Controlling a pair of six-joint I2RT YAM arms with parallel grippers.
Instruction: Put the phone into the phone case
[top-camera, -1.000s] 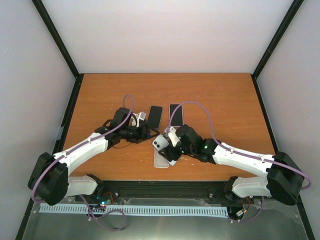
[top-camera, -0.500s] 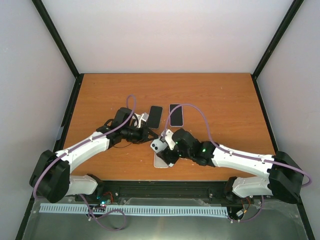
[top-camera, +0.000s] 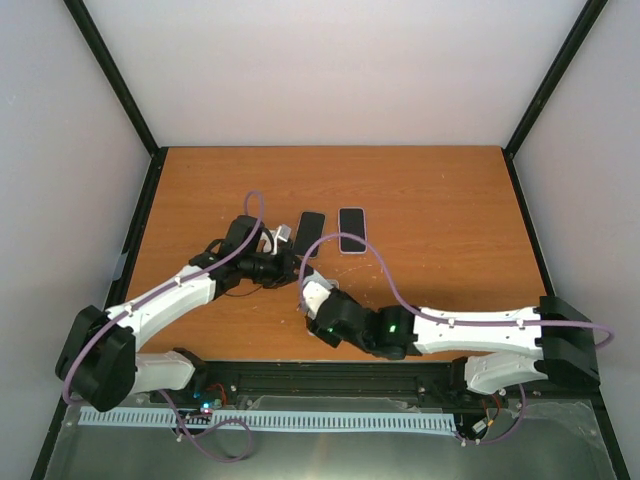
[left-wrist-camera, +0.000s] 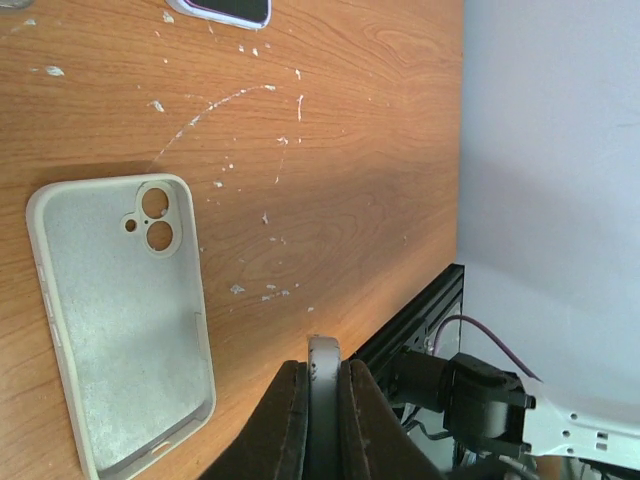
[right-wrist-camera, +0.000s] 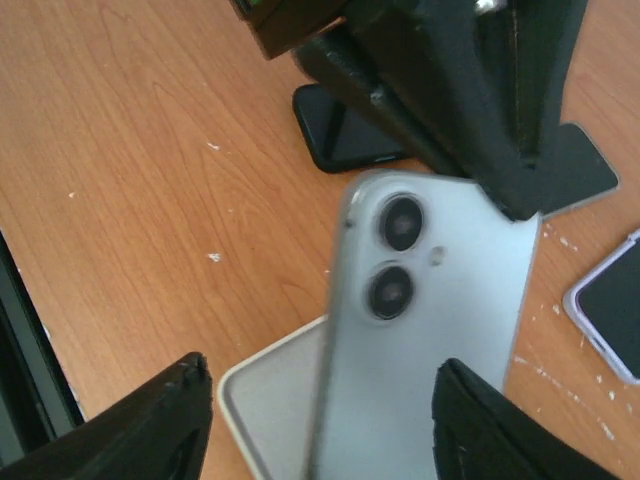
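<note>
Two tools meet over the white case (left-wrist-camera: 120, 330), which lies open side up on the counter (top-camera: 430, 190), two round lens holes at one end. The left tool (left-wrist-camera: 322, 372) is pinched narrow on the silver phone (right-wrist-camera: 430, 330). In its own wrist view a thin pale edge shows clamped between the two dark fingers (left-wrist-camera: 278, 420), just beside one corner of the case.

In the right wrist view the phone hangs tilted over the case with its back showing and two round lenses near the top. The left tool's black fingers grip it at the upper corner, the end farthest from the case. The phone is not seated in the case. Whether its lower end touches the case cannot be told.

The right tool (right-wrist-camera: 322, 400) stands wide above the case, with one finger on either side of the phone. One finger is clear of the phone. The other sits at the phone's edge, where contact cannot be told.

Beyond the case, two more handsets lie flat on the counter. The dark phone (top-camera: 311, 232) is nearer to the case, and the lilac-rimmed phone (top-camera: 351, 230) is just beside the dark one.
</note>
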